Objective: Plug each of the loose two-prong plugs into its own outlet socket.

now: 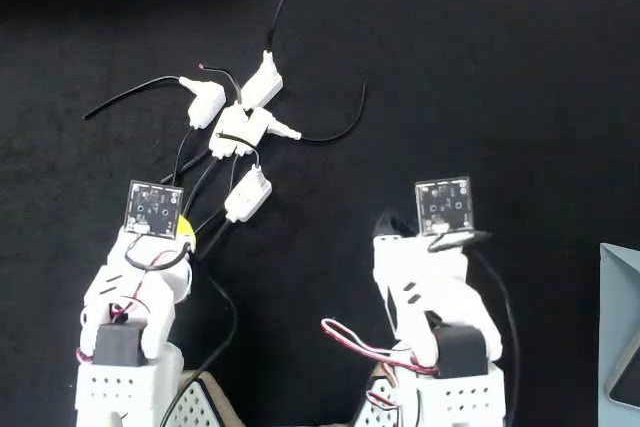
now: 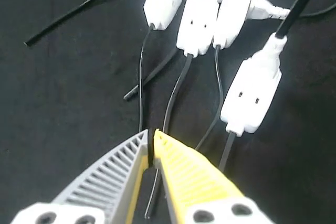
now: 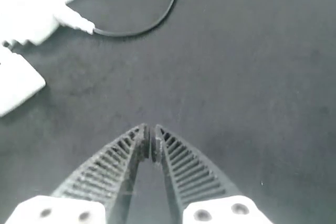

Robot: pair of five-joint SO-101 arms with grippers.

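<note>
- Clenched, my left claw (image 2: 151, 136) has its grey and yellow tips meeting. A thin black cord (image 2: 140, 93) comes in from ahead, reaches the tips and shows again beneath the fingers. It is not pinched and merely lies under them.
- My right claw (image 3: 151, 132) is clenched too, tips together over bare black cloth (image 3: 236, 66), and it grips nothing.
- From the high view a card (image 1: 155, 209) on my left wrist covers most of that claw, so only a sliver of yellow finger peeks out beside it.
- A near socket (image 2: 251, 95) lies just ahead of my left claw on the yellow finger's side, apart from the tips. Its two slots face up with nothing in them.
- Farther ahead is a second socket (image 2: 197, 24), its two slots showing. It touches another white body (image 2: 231, 14), and how they join is hard to make out.
- The plug (image 2: 163, 1) is far ahead, on the grey finger's side. Its prongs are hidden from me.
- Ahead of my right claw and off toward my left arm, well apart, a loose cord (image 3: 136, 29) curves away from the white pieces and ends free on the cloth.
</note>
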